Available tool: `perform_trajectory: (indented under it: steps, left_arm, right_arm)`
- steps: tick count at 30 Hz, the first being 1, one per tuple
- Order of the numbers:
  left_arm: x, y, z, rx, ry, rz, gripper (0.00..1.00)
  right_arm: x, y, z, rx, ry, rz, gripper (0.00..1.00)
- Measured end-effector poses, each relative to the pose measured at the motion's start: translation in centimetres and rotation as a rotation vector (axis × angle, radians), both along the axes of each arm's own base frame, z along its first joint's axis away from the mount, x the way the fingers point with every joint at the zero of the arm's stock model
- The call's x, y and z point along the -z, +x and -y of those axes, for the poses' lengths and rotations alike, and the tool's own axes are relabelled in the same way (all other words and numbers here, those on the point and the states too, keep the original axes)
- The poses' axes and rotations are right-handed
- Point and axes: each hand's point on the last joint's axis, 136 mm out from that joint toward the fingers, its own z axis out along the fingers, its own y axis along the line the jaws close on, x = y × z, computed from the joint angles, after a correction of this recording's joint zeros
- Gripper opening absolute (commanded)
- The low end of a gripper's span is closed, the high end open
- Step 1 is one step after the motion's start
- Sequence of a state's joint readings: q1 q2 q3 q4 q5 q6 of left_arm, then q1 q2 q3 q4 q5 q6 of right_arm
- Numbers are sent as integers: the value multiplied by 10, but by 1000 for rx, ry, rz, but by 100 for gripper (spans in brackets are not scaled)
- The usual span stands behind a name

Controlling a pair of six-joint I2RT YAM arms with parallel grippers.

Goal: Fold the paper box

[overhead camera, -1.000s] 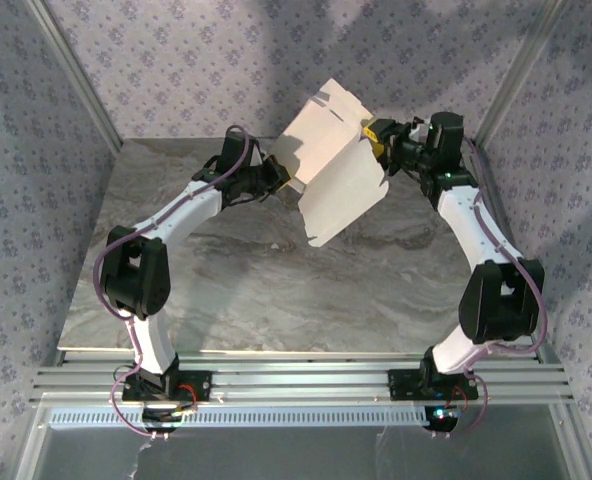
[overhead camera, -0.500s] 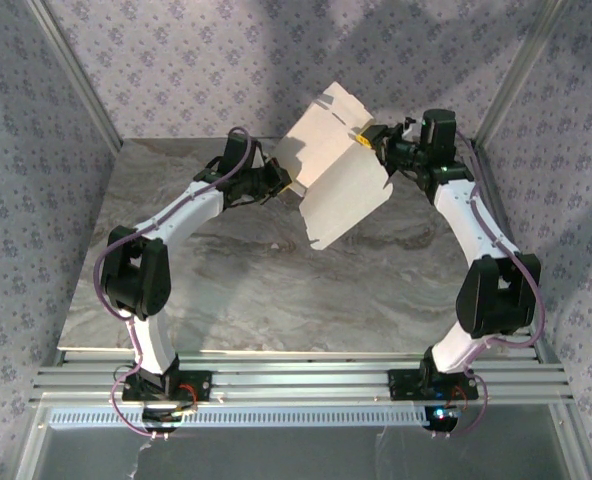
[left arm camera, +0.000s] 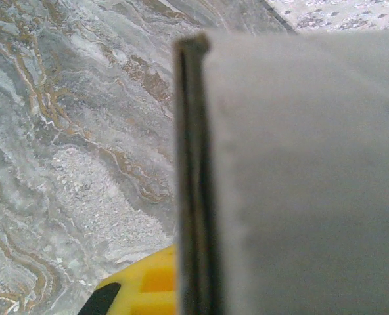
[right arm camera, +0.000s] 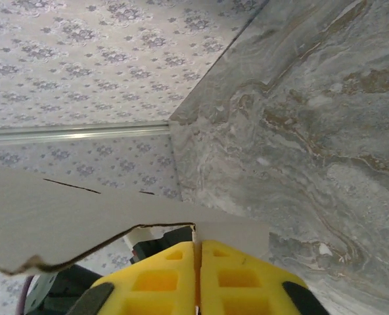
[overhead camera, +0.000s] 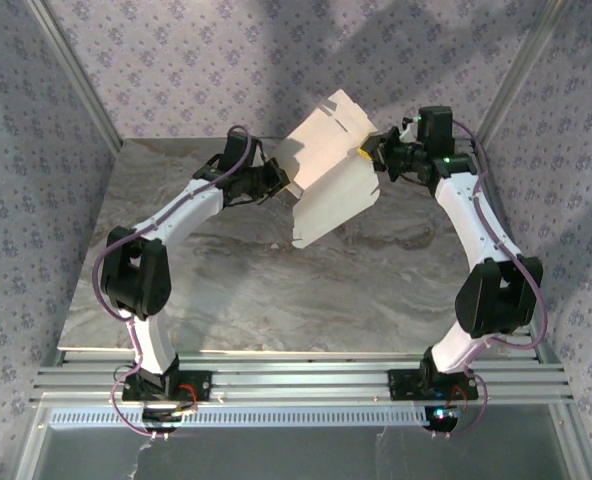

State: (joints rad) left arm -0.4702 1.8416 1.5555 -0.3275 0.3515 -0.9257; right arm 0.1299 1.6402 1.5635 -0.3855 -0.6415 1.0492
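Observation:
The paper box is a white creased cardboard blank held in the air over the back of the table, bent along a crease into two panels. My left gripper is shut on its left edge. In the left wrist view the card stands edge-on beside one yellow finger; the other finger is hidden behind it. My right gripper is shut on the box's right edge. In the right wrist view both yellow fingers pinch a tab of the card.
The grey marble table lies below the box. Patterned walls and slanted aluminium posts close in the back and sides. A metal rail runs along the near edge by the arm bases.
The right gripper has moved slightly down with its edge. The box's lower panel has swung left and the bend between the panels has tightened. The left gripper has hardly moved.

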Motion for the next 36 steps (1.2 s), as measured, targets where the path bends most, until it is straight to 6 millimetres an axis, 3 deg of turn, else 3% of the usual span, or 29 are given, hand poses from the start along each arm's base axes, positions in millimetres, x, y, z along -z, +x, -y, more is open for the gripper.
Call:
perform_trajectory:
  steps: [18, 19, 22, 24, 28, 34, 36]
  left_arm:
    - [3, -9, -1, -22, 94, -21, 0]
    - [2, -10, -1, -21, 96, -20, 0]
    - [-3, -10, 0, -12, 93, -16, 0]
    - [-9, -11, 2, 0, 83, -12, 0]
    - [-20, -13, 5, 37, 66, -6, 0]
    - [-26, -18, -5, 85, 70, -30, 0]
    - [-25, -21, -8, 108, 73, -43, 0]
  right_arm:
    - [15, -10, 5, 1, -159, -19, 0]
    - [14, -11, 5, -3, -165, -15, 4]
    - [9, -13, 6, -16, -186, 3, 34]
    - [2, -15, 6, -34, -207, 24, 42]
    - [-32, -24, 21, -35, -236, 117, 44]
    - [-106, -37, 101, 149, -229, 290, 39]
    - [-123, -35, 112, 182, -218, 337, 35]
